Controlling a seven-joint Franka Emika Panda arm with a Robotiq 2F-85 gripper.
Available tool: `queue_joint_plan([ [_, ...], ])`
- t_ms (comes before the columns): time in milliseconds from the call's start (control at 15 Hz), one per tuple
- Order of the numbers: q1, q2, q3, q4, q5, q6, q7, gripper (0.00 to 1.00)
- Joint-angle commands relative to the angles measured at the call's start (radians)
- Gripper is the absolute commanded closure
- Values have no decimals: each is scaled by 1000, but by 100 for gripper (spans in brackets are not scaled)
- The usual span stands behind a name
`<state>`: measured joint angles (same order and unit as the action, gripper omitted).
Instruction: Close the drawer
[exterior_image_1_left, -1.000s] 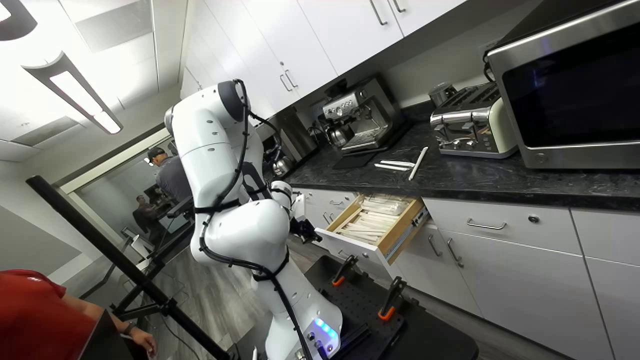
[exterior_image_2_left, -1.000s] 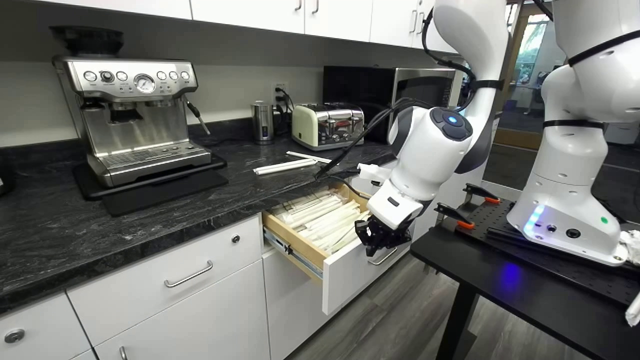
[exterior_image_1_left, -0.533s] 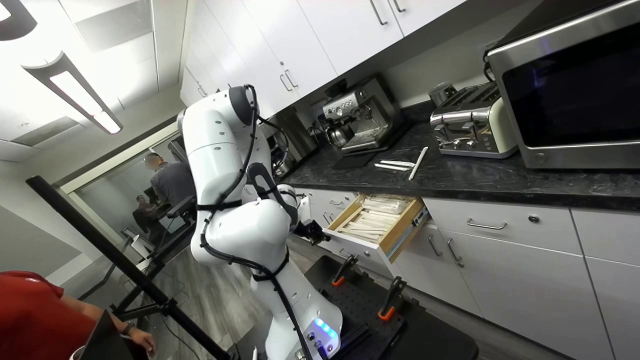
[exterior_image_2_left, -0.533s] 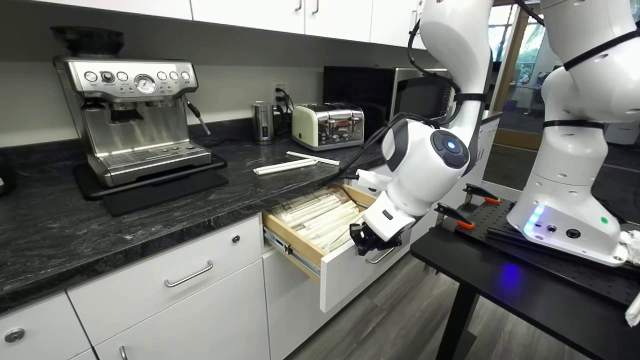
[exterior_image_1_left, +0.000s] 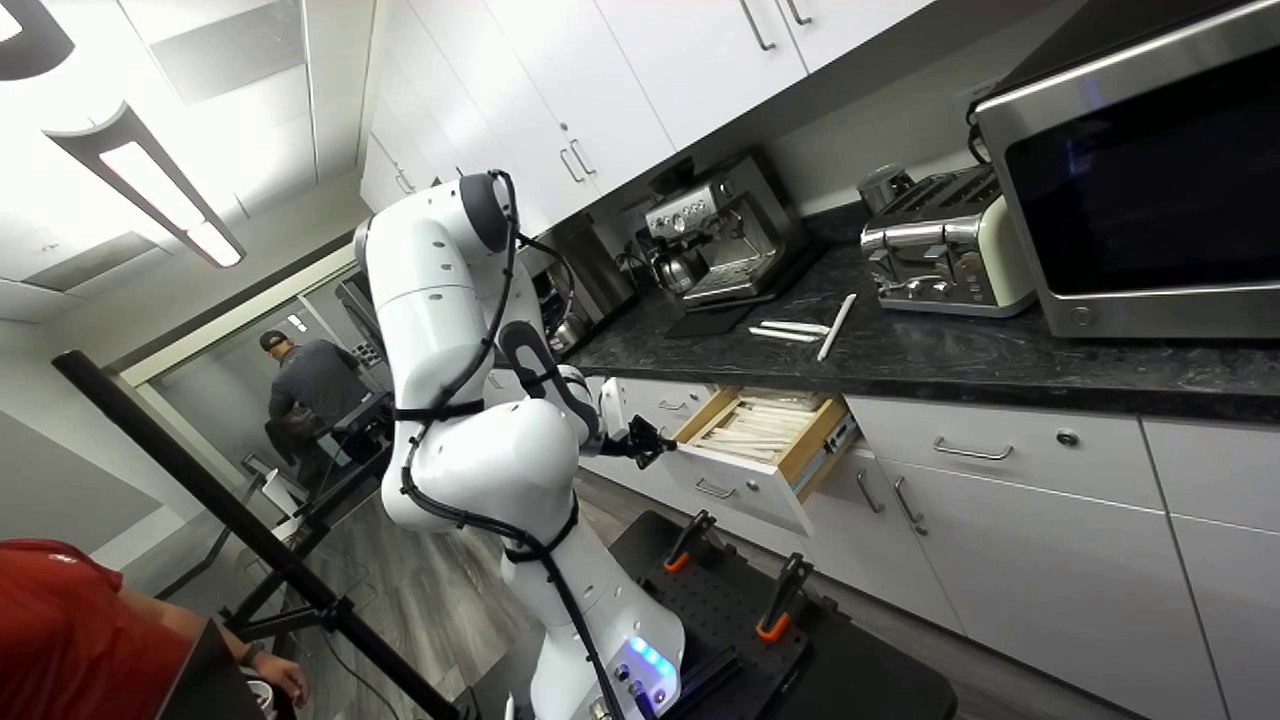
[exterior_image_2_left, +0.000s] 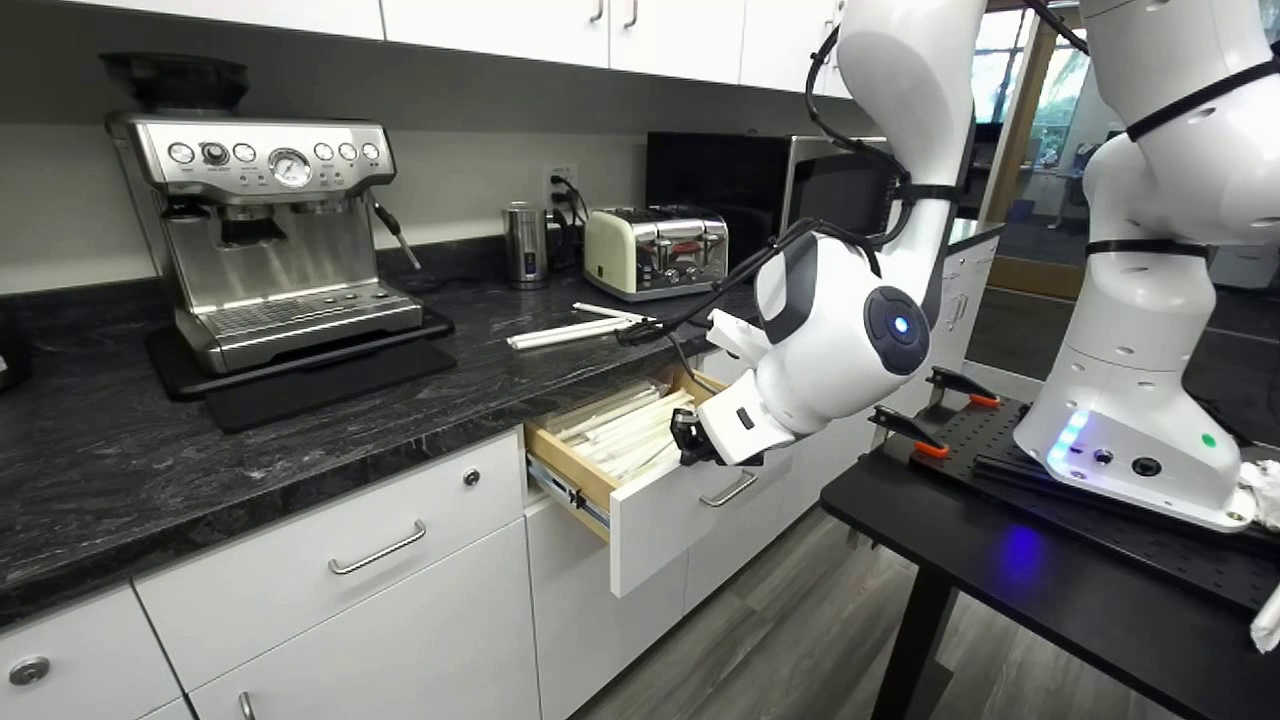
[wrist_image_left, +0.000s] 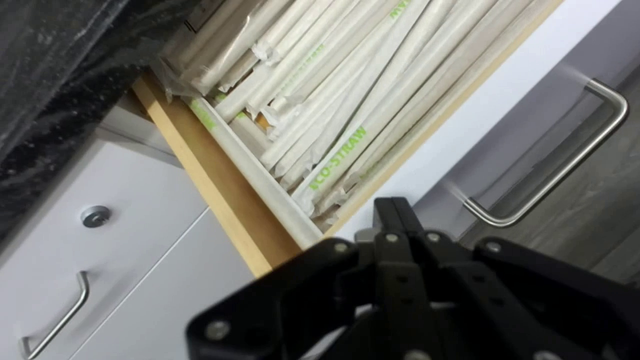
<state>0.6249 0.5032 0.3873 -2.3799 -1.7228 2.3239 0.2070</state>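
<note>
Just below the front edge of the dark counter (exterior_image_2_left: 90, 470), a shallow white-fronted drawer (exterior_image_2_left: 655, 535) juts partway out, a silver bar handle (wrist_image_left: 561, 173) on its face. Paper-wrapped straws (wrist_image_left: 340, 155), some lettered ECO-STRAW in green, lie across its pale wood box (wrist_image_left: 197, 172); toward the back, beside the counter's overhanging edge, some are in clear plastic (wrist_image_left: 235, 45). Black fingers (wrist_image_left: 385, 216) stand narrow, pressed side by side, at the top of the drawer's front, between the handle and the end nearer the espresso machine (exterior_image_2_left: 270, 240); whether they touch the front cannot be told. The white robot arm (exterior_image_2_left: 830, 345) extends from a black stand (exterior_image_2_left: 1090, 600) opposite the counter's front edge and, in an exterior view, hides part of the drawer. Two orange-tipped clamps (exterior_image_2_left: 908, 428) sit on the stand's side nearest the drawer. Along the counter's back edge stand this machine, a metal jug (exterior_image_2_left: 526, 245), a cream-sided toaster (exterior_image_2_left: 612, 255) and a microwave (exterior_image_1_left: 1150, 190). Between toaster and front edge lie three white sticks (exterior_image_2_left: 560, 337). An exterior view also shows a person in grey (exterior_image_1_left: 315, 380) and another in red (exterior_image_1_left: 70, 620).
</note>
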Motion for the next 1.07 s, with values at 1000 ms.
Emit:
queue_joint_plan([
  [1000,-105,166,-12,160,-224,-97,42,100],
])
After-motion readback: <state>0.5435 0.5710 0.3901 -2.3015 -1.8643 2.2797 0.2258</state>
